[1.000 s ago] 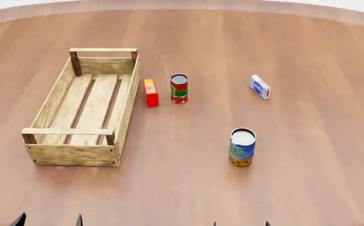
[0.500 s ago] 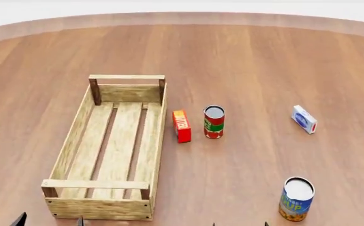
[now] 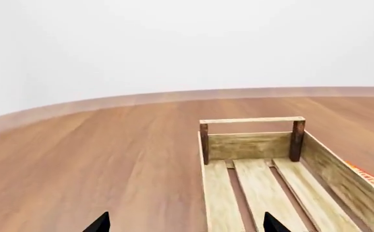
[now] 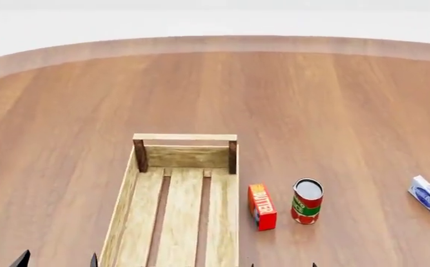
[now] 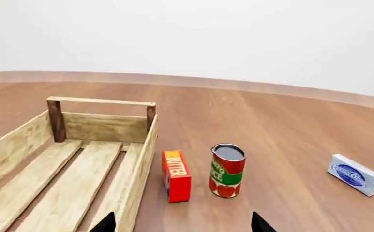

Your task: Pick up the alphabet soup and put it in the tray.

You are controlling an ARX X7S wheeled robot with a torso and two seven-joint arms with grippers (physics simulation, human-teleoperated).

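Head view has tilted up since before: alphabet soup has left every view. One tray (image 4: 185,153), one red-green can (image 4: 307,201), one butter box (image 4: 262,207), one white-blue box (image 4: 428,196). Left gripper (image 3: 183,226) and right gripper (image 5: 183,222) have fingertips apart.

Head: I look obliquely down on the tray (image 4: 185,161).
Wrists: low, forward, sharing its far end (image 3: 251,121) (image 5: 101,102).

The tray (image 4: 185,146), a light-wood slatted crate, lies flat; the alphabet soup appears out of view.
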